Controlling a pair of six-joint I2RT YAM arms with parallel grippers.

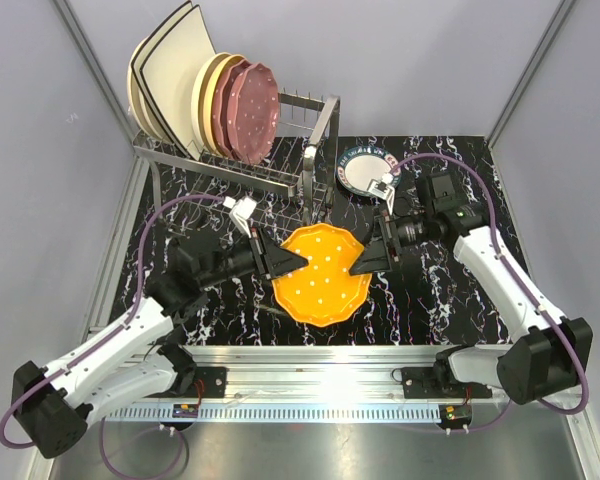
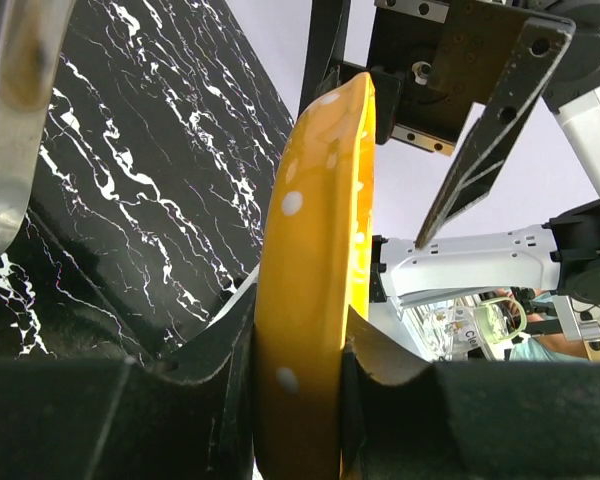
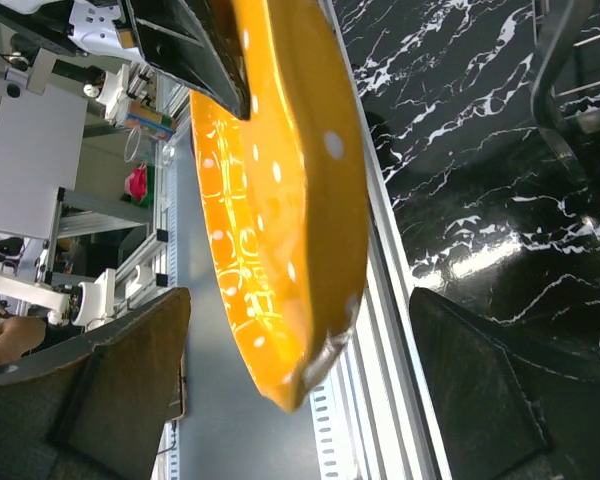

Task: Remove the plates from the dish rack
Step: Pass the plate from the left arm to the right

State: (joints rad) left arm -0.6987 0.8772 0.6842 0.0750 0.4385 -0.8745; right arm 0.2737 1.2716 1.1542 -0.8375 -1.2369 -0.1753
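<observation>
An orange plate with white dots (image 1: 320, 275) hangs above the black marble table, between the two arms. My left gripper (image 1: 285, 262) is shut on its left rim; the left wrist view shows both fingers pressed against the orange plate (image 2: 310, 250) at the gripper (image 2: 300, 345). My right gripper (image 1: 365, 260) stands open at the right rim. In the right wrist view the plate's edge (image 3: 280, 200) sits between the wide-apart fingers of that gripper (image 3: 300, 380), touching neither. The dish rack (image 1: 242, 170) at the back left holds cream square plates (image 1: 170, 70), yellow round plates (image 1: 212, 95) and a maroon dotted plate (image 1: 252, 110).
A white plate with a dark patterned rim (image 1: 367, 170) lies on the table right of the rack, behind the right arm. The rack's tall end post (image 1: 320, 130) stands just behind the held plate. A metal rail (image 1: 320, 365) runs along the near edge.
</observation>
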